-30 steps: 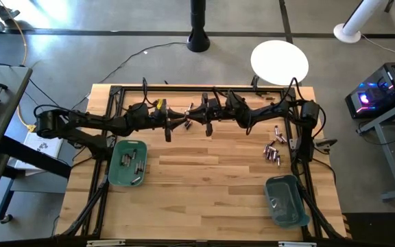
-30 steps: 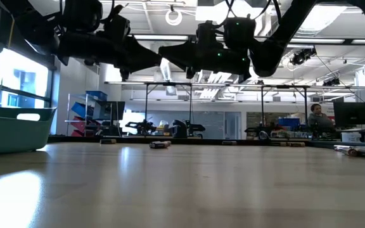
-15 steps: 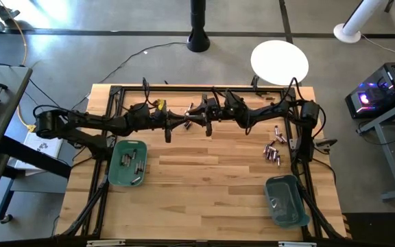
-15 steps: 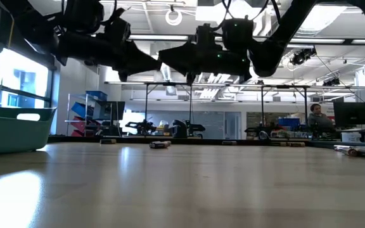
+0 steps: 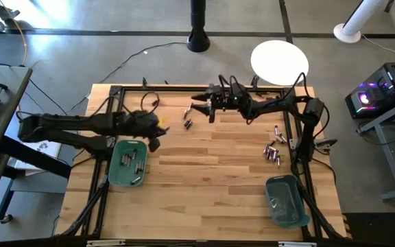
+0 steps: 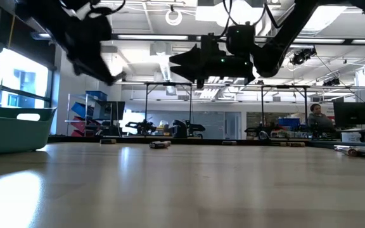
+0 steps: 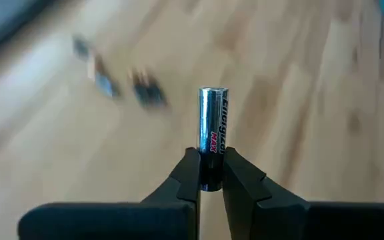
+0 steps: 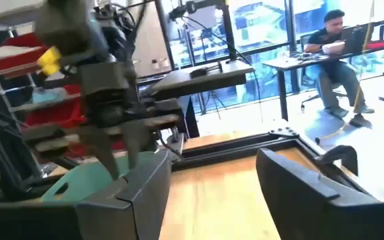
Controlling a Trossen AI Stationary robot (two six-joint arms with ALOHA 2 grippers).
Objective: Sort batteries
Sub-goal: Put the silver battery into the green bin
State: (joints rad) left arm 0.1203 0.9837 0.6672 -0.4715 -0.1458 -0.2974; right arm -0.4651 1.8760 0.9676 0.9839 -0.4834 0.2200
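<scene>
Since half a second ago the left hand [image 5: 153,134] has swung away from the middle toward the left bin [image 5: 128,162], pinching 1 silvery battery [image 7: 213,137] upright by its lower end. That grip is shallow, so it should travel level, stop over the bin and open low. Right hand [image 5: 199,106] hovers half open above loose batteries [image 5: 187,120] near the surface's [image 5: 204,178] far edge.

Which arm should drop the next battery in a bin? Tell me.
Left. Its pincer is shut on a silvery battery and, in the high view, sits beside the left teal bin. The right pincer is open, holds nothing, far from either bin.
</scene>
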